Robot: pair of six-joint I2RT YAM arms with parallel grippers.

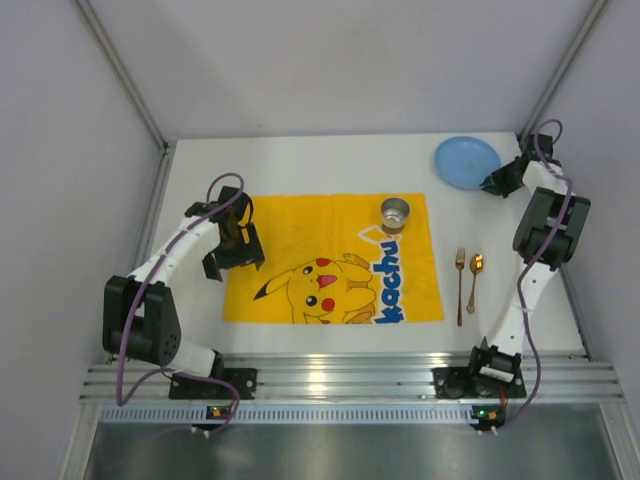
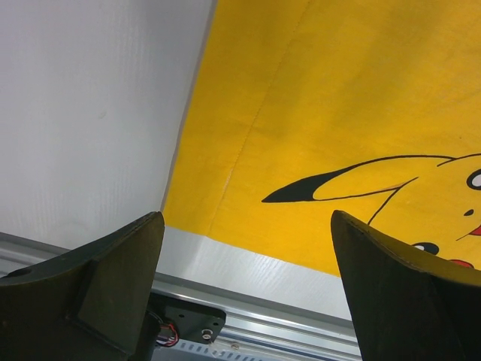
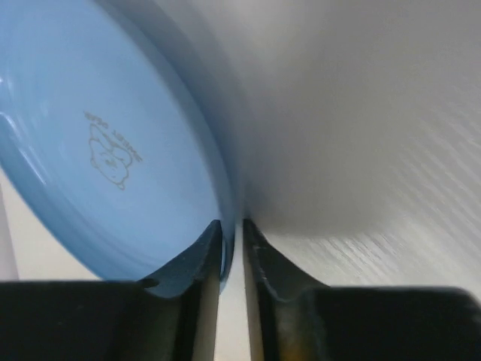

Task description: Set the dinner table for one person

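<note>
- Dinner table (image 1: pixel 300 160): flat, plain white, between grey walls; long axis left to right, slotted silver rail (image 1: pixel 340 385) along near edge.
- Left gripper (image 2: pixel 248 226) spread wide over left edge of yellow Pikachu cloth (image 1: pixel 300 230), holding nothing.
- Right gripper (image 3: pixel 233 226) pinched on rim of glossy blue plate (image 1: pixel 466 161), far right corner.
- Metal cup (image 1: pixel 395 212) on cloth; fork (image 1: pixel 460 285) and spoon (image 1: pixel 475 280) side by side just right of it.

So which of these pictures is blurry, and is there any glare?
Right wrist view: the white surface beside the blue plate is streaked with blur. Top view: bright glare on the aluminium rail. Left wrist view: yellow cloth sharp.
</note>
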